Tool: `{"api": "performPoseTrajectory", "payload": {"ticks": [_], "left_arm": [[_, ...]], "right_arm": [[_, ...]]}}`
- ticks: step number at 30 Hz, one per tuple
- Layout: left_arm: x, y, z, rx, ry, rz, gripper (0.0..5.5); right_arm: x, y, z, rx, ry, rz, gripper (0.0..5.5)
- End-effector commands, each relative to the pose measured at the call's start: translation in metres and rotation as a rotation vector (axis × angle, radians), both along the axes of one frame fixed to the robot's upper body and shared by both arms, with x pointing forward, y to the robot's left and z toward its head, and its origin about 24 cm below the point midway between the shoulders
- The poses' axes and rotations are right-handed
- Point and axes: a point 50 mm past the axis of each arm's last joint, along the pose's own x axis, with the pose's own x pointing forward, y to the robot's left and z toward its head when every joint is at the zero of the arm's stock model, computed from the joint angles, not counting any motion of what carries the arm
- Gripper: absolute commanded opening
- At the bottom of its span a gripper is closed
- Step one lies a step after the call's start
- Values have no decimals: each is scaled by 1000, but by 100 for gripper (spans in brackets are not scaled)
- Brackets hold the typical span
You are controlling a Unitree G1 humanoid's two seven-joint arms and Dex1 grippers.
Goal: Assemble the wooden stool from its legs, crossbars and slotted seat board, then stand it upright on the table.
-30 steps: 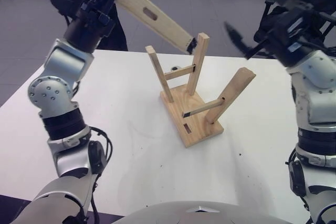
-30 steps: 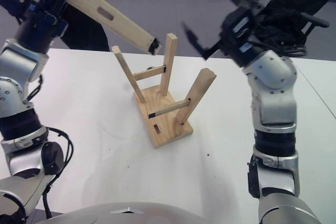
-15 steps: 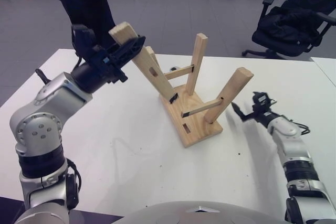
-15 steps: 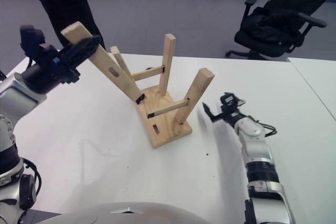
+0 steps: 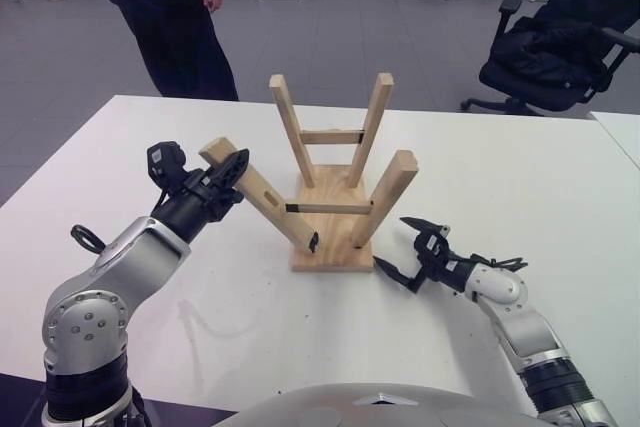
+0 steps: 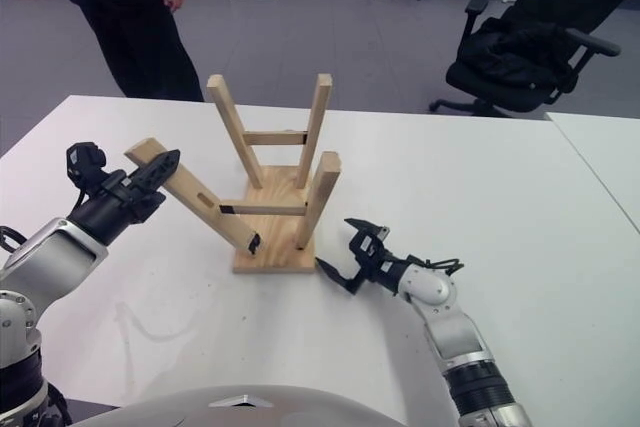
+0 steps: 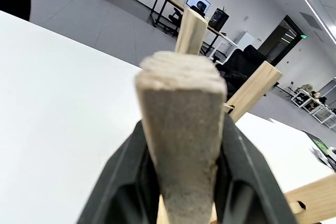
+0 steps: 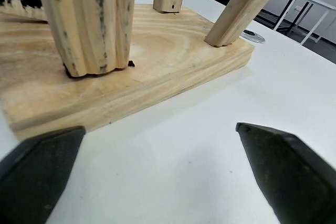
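- Seat board (image 5: 335,255) lies flat on the white table (image 5: 520,177) at the middle of the head view, underside up, acting as the base for the legs.
- Three legs stand in it. Two rear legs (image 5: 292,132) (image 5: 370,127) lean apart in a V toward the top of the frame, joined by a short crossbar (image 5: 330,137).
- A thicker front leg (image 5: 385,197) rises on the right, leaning to the upper right.
- A second crossbar (image 5: 330,209) runs level from that front leg to the left. Its dark tip reaches the side of the loose leg; whether it sits in the slot I cannot tell.
- The loose leg (image 5: 265,197) has its long axis on a slant. Its upper end points to the upper left and its lower end rests down on the left part of the board.
- The left gripper (image 5: 228,175) is clamped on the upper end of that leg, left of the stool. From the wrist, black fingers (image 7: 126,182) squeeze both sides of the leg's end grain (image 7: 181,93).
- The right gripper (image 5: 392,242) sits low over the table, just beside the board's near right corner. Its fingers are spread wide and hold nothing.
- From its wrist, the two dark fingertips (image 8: 37,166) (image 8: 286,166) frame the board's edge (image 8: 131,98) without touching it.
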Motion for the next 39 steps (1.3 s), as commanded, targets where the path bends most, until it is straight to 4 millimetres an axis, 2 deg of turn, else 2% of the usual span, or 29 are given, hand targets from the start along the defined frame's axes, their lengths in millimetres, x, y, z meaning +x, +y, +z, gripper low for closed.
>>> {"api": "performPoseTrajectory", "payload": {"ticks": [1, 8, 14, 20, 25, 27, 31, 33, 35, 37, 39], "left_arm": [[3, 7, -13, 78, 42, 123, 103], [0, 8, -17, 170, 31, 178, 103], [0, -9, -20, 225, 15, 118, 103], [-4, -30, -28, 286, 7, 64, 103], [-6, -35, -33, 303, 14, 73, 103], [-2, -38, -32, 326, 7, 78, 103], [1, -43, -32, 377, 0, 82, 103], [3, -46, -33, 402, 0, 79, 103], [4, -51, -36, 435, 1, 66, 103], [6, -58, -39, 496, -8, 34, 103], [7, -64, -42, 543, -16, 7, 103]], "right_arm": [[-2, 15, 0, 33, 10, 43, 540], [-6, 19, -1, 40, 7, 51, 540], [-5, 16, 2, 33, -13, 24, 540], [-1, 7, 20, 69, -70, -41, 540], [-6, -6, 58, 210, -120, -128, 540], [-10, -12, 83, 304, -152, -146, 540], [-19, -26, 156, 686, -263, -159, 540], [-24, -17, 188, 817, -299, -94, 540], [-17, 3, 213, 879, -311, -71, 540], [-2, 45, 221, 710, -299, -90, 540], [12, 73, 219, 539, -300, -137, 540]]}}
